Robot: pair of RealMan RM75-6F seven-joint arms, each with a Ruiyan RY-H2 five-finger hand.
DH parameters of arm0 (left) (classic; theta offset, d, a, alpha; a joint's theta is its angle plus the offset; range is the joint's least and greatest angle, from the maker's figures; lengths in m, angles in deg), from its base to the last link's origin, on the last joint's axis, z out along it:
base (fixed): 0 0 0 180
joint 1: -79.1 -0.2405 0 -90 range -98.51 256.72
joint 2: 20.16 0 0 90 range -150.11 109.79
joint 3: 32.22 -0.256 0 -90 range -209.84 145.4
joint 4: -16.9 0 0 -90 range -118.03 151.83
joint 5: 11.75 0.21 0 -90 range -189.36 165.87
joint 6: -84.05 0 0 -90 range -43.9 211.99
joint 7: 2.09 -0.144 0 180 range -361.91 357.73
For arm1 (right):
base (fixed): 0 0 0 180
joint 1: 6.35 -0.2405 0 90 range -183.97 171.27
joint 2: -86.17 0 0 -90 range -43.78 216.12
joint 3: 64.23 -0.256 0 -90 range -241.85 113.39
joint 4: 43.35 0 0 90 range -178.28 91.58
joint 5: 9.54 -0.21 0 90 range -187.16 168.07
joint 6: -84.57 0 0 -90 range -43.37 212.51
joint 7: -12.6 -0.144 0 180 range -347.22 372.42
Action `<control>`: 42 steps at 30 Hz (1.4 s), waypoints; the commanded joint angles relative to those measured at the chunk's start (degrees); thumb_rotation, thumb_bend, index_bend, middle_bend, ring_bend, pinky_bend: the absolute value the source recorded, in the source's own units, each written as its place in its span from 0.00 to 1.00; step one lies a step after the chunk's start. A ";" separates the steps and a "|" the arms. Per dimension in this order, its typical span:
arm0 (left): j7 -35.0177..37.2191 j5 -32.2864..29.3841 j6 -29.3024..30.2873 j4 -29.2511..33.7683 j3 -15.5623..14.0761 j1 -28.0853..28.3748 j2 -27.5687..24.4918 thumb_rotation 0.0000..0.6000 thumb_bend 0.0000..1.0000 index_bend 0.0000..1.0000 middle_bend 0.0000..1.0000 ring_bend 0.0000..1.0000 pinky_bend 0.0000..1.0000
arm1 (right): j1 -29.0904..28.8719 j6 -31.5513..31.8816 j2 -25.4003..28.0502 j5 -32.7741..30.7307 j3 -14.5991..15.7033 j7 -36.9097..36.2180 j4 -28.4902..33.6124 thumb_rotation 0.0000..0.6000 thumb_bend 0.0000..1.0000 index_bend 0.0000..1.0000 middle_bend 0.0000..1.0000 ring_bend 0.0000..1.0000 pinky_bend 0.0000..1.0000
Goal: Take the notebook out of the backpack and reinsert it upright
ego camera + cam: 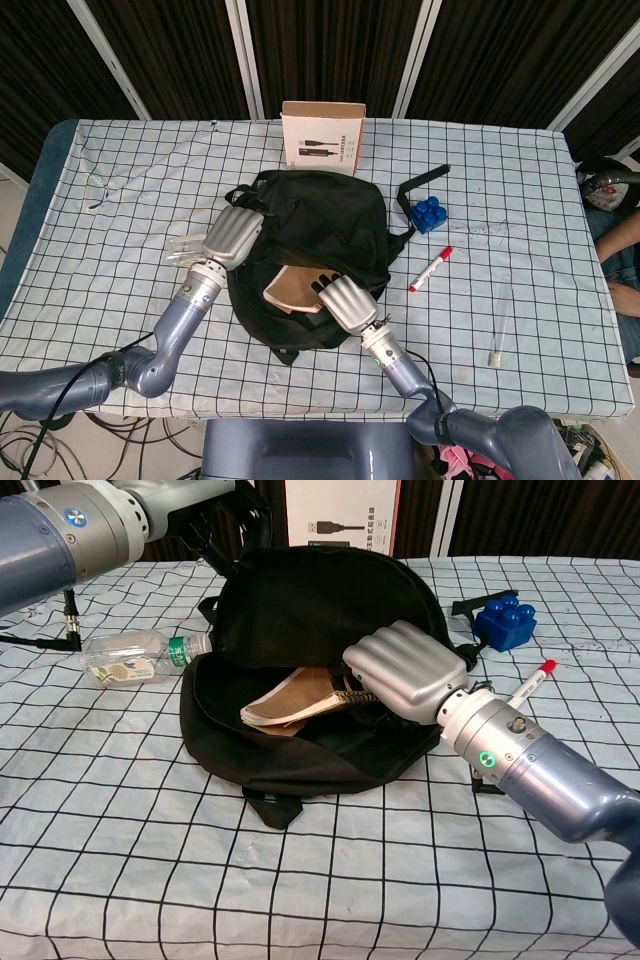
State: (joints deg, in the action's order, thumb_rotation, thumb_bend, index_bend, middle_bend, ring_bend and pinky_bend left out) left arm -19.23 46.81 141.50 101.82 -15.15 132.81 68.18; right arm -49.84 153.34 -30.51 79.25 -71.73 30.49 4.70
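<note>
Bench under a checked cloth fills most of the frame. Black backpack lies at center, mouth open toward the lower edge. Brown notebook sits in that opening, lying slanted, partly sticking out, spiral edge showing in the chest view.

Right hand comes in from lower right, at the mouth of the backpack; its fingers curl onto the notebook's right end. Whether they actually hold it, cannot tell, fingertips hidden.

Left hand rests on the backpack's left rim in the head view, fingers folded down over the fabric. Grip on the fabric not clear, cannot tell.

White box with a cable picture stands at upper center, just behind the backpack. Clear plastic bottle with green band lies on its side left of the backpack. Blue toy block sits right of the backpack, near a strap. Red-capped marker lies below the block. Thin clear tube lies far right, well apart.
</note>
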 commanded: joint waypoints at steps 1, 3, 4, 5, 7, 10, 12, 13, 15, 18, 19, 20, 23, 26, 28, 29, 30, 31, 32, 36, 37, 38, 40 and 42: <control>-0.04 0.06 -0.08 -0.11 -0.02 0.06 0.06 1.00 0.42 0.60 0.63 0.26 0.15 | -0.01 -0.12 -0.02 -0.10 -0.07 -0.11 -0.08 1.00 0.51 0.73 0.62 0.68 0.62; -0.01 0.04 -0.18 -0.06 -0.01 0.09 0.09 1.00 0.42 0.60 0.63 0.26 0.15 | 0.02 0.01 -0.04 -0.07 -0.07 -0.15 -0.10 1.00 0.51 0.73 0.62 0.68 0.62; -0.07 0.05 -0.19 -0.02 -0.04 0.11 0.14 1.00 0.42 0.60 0.63 0.26 0.15 | 0.06 0.14 -0.05 0.06 0.03 -0.07 -0.09 1.00 0.51 0.73 0.62 0.68 0.62; -0.11 0.06 -0.14 0.03 -0.06 0.09 0.17 1.00 0.42 0.60 0.63 0.26 0.15 | 0.11 0.28 -0.05 0.15 0.11 0.00 -0.05 1.00 0.51 0.73 0.62 0.68 0.62; -0.21 0.08 -0.12 0.22 -0.20 0.04 0.26 1.00 0.42 0.60 0.63 0.26 0.15 | 0.28 0.61 -0.08 0.33 0.27 0.11 0.13 1.00 0.51 0.73 0.62 0.68 0.62; -0.54 0.02 -0.04 -0.03 -0.32 0.05 0.43 1.00 0.42 0.60 0.63 0.26 0.15 | 0.34 0.51 -0.08 0.28 0.30 0.33 0.24 1.00 0.51 0.73 0.62 0.68 0.62; -0.62 -0.24 0.03 -0.31 -0.19 0.03 0.53 1.00 0.42 0.60 0.63 0.26 0.15 | 0.37 0.49 -0.07 0.17 0.18 0.37 0.43 1.00 0.51 0.73 0.62 0.68 0.62; -0.59 -0.34 0.04 -0.43 -0.11 0.03 0.55 1.00 0.42 0.60 0.63 0.26 0.15 | 0.35 0.51 -0.04 0.19 0.16 0.40 0.49 1.00 0.51 0.73 0.62 0.68 0.62; -0.55 -0.29 0.07 -0.44 -0.01 0.04 0.45 1.00 0.42 0.60 0.63 0.26 0.15 | 0.32 0.53 0.01 0.19 0.09 0.47 0.54 1.00 0.51 0.73 0.62 0.68 0.62; -0.41 0.02 0.26 -0.38 0.18 0.04 0.30 1.00 0.42 0.60 0.63 0.26 0.15 | 0.28 0.39 -0.02 -0.13 -0.26 0.23 0.69 1.00 0.51 0.73 0.62 0.68 0.62; -0.37 0.04 0.27 -0.30 0.20 0.02 0.25 1.00 0.42 0.60 0.63 0.26 0.15 | 0.28 0.40 -0.05 -0.16 -0.31 0.19 0.73 1.00 0.51 0.73 0.62 0.68 0.62; -0.35 0.05 0.23 -0.23 0.20 0.02 0.20 1.00 0.42 0.60 0.63 0.26 0.15 | 0.26 0.44 -0.09 -0.14 -0.32 0.20 0.77 1.00 0.51 0.73 0.62 0.68 0.62; -0.45 0.12 0.11 -0.10 0.07 0.00 0.12 1.00 0.42 0.60 0.63 0.26 0.15 | 0.21 0.75 -0.15 0.15 -0.23 0.27 0.93 1.00 0.51 0.73 0.62 0.68 0.62; -0.51 0.04 -0.02 -0.21 0.02 0.04 0.20 1.00 0.42 0.60 0.63 0.26 0.15 | 0.15 1.00 -0.16 0.25 -0.34 0.28 1.04 1.00 0.51 0.73 0.62 0.68 0.62; -0.51 0.00 -0.02 -0.27 0.07 0.06 0.25 1.00 0.42 0.60 0.63 0.26 0.15 | 0.13 0.94 -0.09 0.20 -0.41 0.20 1.10 1.00 0.51 0.73 0.62 0.68 0.62; -0.52 0.00 -0.01 -0.32 0.08 0.08 0.27 1.00 0.42 0.60 0.63 0.26 0.15 | 0.12 0.94 -0.07 0.18 -0.45 0.20 1.11 1.00 0.51 0.73 0.62 0.68 0.62; -0.55 0.03 0.01 -0.39 0.09 0.09 0.29 1.00 0.42 0.60 0.63 0.26 0.15 | 0.13 0.95 -0.04 0.15 -0.49 0.16 1.15 1.00 0.51 0.73 0.62 0.68 0.62; -0.57 0.03 0.03 -0.41 0.10 0.09 0.29 1.00 0.42 0.60 0.63 0.26 0.15 | 0.16 0.98 -0.01 0.12 -0.52 0.12 1.19 1.00 0.51 0.73 0.62 0.68 0.62; -0.62 0.00 0.06 -0.49 0.12 0.09 0.31 1.00 0.42 0.60 0.63 0.26 0.15 | 0.18 1.05 0.04 0.11 -0.55 0.09 1.23 1.00 0.51 0.73 0.62 0.68 0.62; -0.66 -0.18 0.18 -0.84 0.26 0.05 0.28 1.00 0.42 0.60 0.63 0.26 0.15 | 0.28 1.59 0.40 0.16 -0.79 -0.37 1.83 1.00 0.51 0.73 0.62 0.68 0.62; -0.63 -0.24 0.28 -1.05 0.36 0.02 0.27 1.00 0.42 0.60 0.63 0.26 0.15 | 0.36 1.94 0.59 0.10 -1.02 -0.74 2.29 1.00 0.51 0.73 0.62 0.68 0.62; -0.59 -0.32 0.35 -1.25 0.46 0.01 0.26 1.00 0.42 0.60 0.63 0.26 0.15 | 0.44 2.20 0.78 0.02 -1.21 -1.17 2.81 1.00 0.51 0.73 0.62 0.68 0.62; -0.44 -0.51 0.37 -1.62 0.61 -0.03 0.25 1.00 0.42 0.60 0.63 0.26 0.15 | 0.64 2.72 1.39 -0.09 -1.57 -2.27 4.20 1.00 0.51 0.73 0.62 0.68 0.62; -0.23 -0.66 0.21 -2.04 0.71 -0.05 0.21 1.00 0.42 0.60 0.63 0.26 0.15 | 0.99 3.54 2.57 -0.35 -2.24 -3.48 6.62 1.00 0.51 0.73 0.63 0.68 0.62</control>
State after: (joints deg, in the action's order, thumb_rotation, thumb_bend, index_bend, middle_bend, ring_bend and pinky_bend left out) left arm -19.53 46.20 141.76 99.86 -14.48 132.77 68.41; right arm -49.17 156.13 -28.91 79.13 -73.37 28.08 9.66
